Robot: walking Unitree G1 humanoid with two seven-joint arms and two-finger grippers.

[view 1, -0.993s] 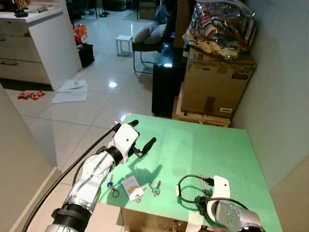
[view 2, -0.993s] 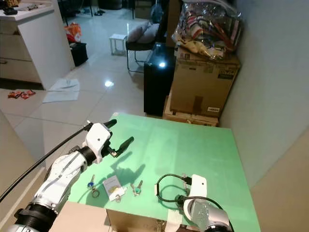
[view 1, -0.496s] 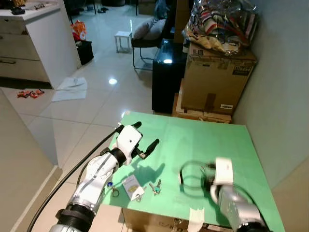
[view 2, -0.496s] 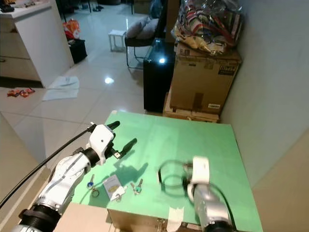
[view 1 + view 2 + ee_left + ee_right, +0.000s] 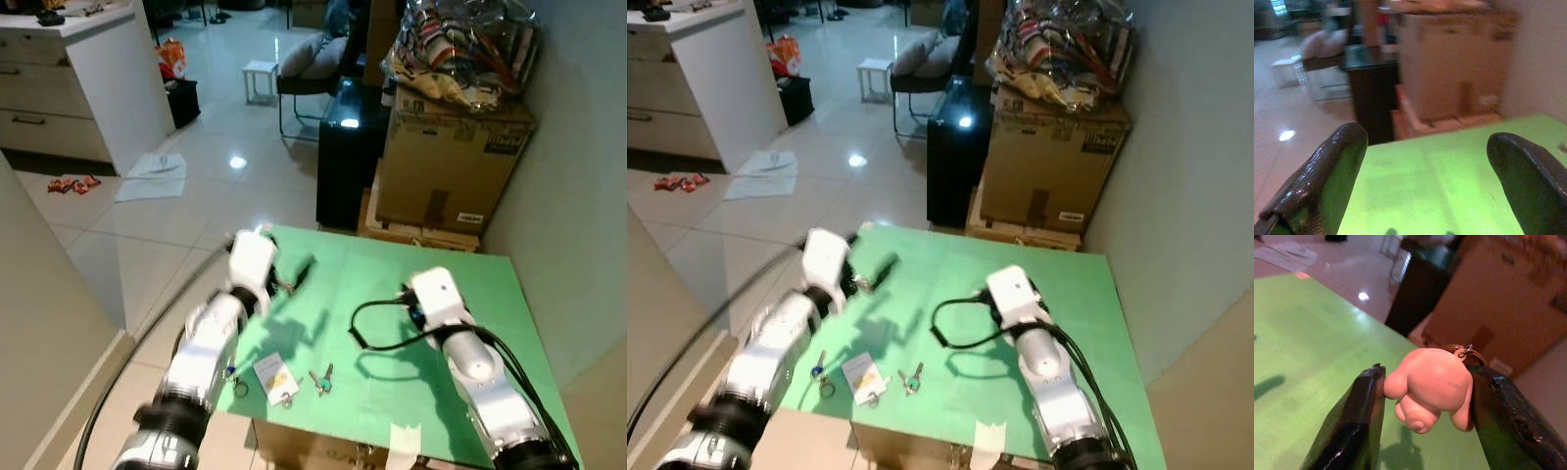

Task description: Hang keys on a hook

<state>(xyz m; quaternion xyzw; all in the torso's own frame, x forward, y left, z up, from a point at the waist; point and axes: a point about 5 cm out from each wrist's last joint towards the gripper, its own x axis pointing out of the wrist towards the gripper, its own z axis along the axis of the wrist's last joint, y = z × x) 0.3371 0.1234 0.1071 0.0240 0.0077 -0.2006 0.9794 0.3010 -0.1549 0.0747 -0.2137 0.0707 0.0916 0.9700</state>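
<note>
My right gripper (image 5: pixel 1425 373) is shut on a pink rubbery keychain charm (image 5: pixel 1431 382) with a metal key ring (image 5: pixel 1465 350) at its top. Its white wrist (image 5: pixel 437 294) hovers over the middle of the green table (image 5: pixel 431 392). My left gripper (image 5: pixel 290 258) is open and holds nothing, above the table's far left part. Its black fingers (image 5: pixel 1327 171) stand wide apart. Near the front left edge lie a blue key on a ring (image 5: pixel 235 378), a white tag with keys (image 5: pixel 271 378) and a pair of teal keys (image 5: pixel 320 378).
A cardboard box (image 5: pixel 446 171) with a bulging plastic bag (image 5: pixel 460 49) on top stands behind the table, and a black cabinet (image 5: pixel 345 147) beside it. A grey wall (image 5: pixel 578 196) runs along the right. A white counter (image 5: pixel 88 69) stands far left, with papers (image 5: pixel 152 178) on the tiled floor.
My right arm has risen from the table's near edge and moved forward over its middle. The left arm shifted slightly toward the far left corner. The camera view also moved a little.
</note>
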